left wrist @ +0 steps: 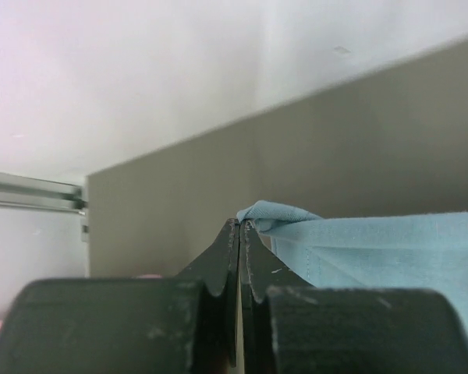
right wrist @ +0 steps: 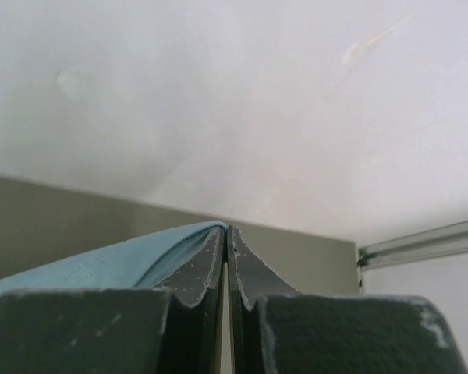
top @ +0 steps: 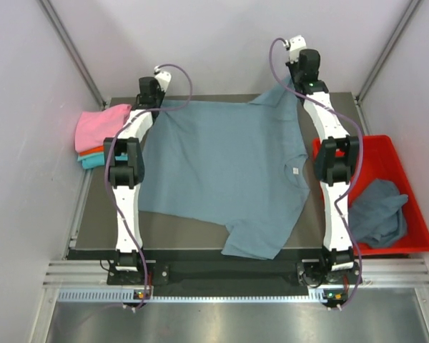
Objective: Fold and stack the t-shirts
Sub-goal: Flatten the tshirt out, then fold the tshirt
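A blue-grey shirt (top: 222, 171) lies spread across the table (top: 179, 232), each far corner pinched in a clenched claw, one in the left claw (left wrist: 240, 226) and one in the right claw (right wrist: 227, 230) (one sleeve reaches the near edge). A pink-topped stack (top: 100, 127) of folded shirts sits at the table's left edge. A crumpled shirt (top: 379, 211) lies in the red tray (top: 407, 153) on the right.

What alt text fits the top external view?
A blue-grey t-shirt lies spread on a dark table, the left hand and right hand each shut on its far edge. Folded shirts lie at left, a red tray at right.
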